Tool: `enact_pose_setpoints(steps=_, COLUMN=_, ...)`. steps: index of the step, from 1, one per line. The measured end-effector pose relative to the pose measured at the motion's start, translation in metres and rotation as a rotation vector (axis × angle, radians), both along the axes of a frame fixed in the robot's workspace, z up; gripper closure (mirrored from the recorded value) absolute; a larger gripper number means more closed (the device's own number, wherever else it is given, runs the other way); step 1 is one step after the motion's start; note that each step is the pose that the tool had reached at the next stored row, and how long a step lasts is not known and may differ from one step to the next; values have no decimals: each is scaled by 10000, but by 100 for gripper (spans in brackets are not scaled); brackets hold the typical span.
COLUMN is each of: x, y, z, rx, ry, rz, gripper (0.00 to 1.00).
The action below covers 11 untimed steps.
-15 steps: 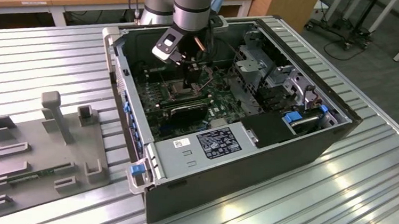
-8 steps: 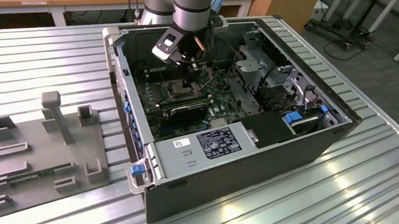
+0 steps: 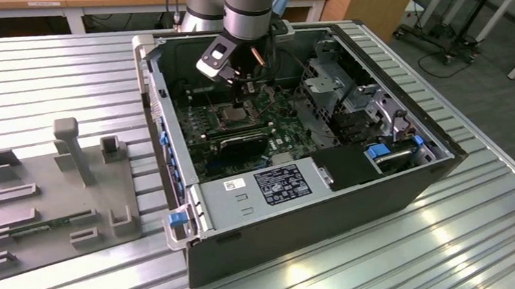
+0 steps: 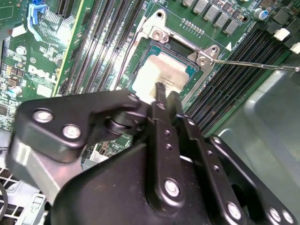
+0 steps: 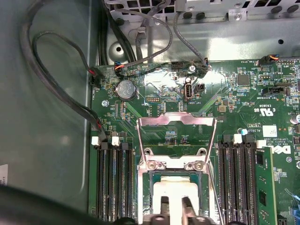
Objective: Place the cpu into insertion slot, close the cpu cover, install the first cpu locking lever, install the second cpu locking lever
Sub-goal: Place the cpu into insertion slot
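The pale silvery cpu [image 4: 161, 72] [image 5: 176, 190] lies flat in the insertion slot [image 5: 176, 165], on the green board inside the open computer case [image 3: 326, 212]. The cpu cover [image 5: 176, 120], a thin silvery frame, stands swung open on the slot's hinge side. My gripper [image 4: 167, 93] [image 5: 176, 204] [image 3: 239, 102] hangs just above the cpu. It is slightly open, its two narrow black fingers [image 4: 161, 89] drawn close together with a slim gap and nothing between them. I cannot tell whether the tips touch the chip. A thin metal lever [image 4: 253, 64] sticks out beside the slot.
Long black memory slots [image 5: 112, 178] flank the socket on both sides, one holding a green module [image 5: 262, 183]. Black cables [image 5: 56, 93] loop along the case wall. A metal drive cage [image 3: 336, 88] stands beside the board. A grey fixture plate [image 3: 51, 197] lies at the exterior view's left.
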<state>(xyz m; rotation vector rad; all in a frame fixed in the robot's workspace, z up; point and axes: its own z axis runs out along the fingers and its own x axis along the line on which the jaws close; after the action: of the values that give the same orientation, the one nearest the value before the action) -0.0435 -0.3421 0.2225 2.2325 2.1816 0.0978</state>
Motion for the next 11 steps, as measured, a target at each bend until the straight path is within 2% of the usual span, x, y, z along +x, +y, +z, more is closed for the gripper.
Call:
enact_pose_setpoints(steps=2, x=0, y=0, z=1, rx=1, ry=0, rz=0, gripper=88)
enact_pose_setpoints(steps=11, x=0, y=0, z=-12, rx=-2, ry=2, rz=0, gripper=89)
